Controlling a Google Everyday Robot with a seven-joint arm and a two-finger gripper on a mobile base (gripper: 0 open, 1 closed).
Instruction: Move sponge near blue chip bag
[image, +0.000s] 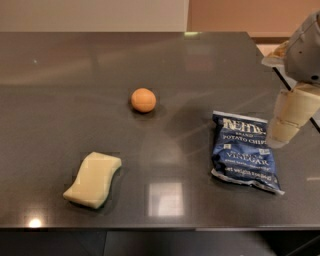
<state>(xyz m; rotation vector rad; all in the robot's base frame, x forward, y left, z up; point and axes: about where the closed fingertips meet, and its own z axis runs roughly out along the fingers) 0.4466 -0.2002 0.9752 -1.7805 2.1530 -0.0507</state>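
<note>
The pale yellow sponge lies flat on the dark table at the front left. The navy-blue chip bag with white lettering lies flat at the front right, far from the sponge. My gripper hangs at the right edge of the view, just right of the bag's top corner and above the table. It holds nothing that I can see. The grey arm rises above it to the upper right.
A small orange ball sits near the middle of the table, between the sponge and the bag but farther back. The table's front edge runs along the bottom of the view and its right edge passes behind my gripper.
</note>
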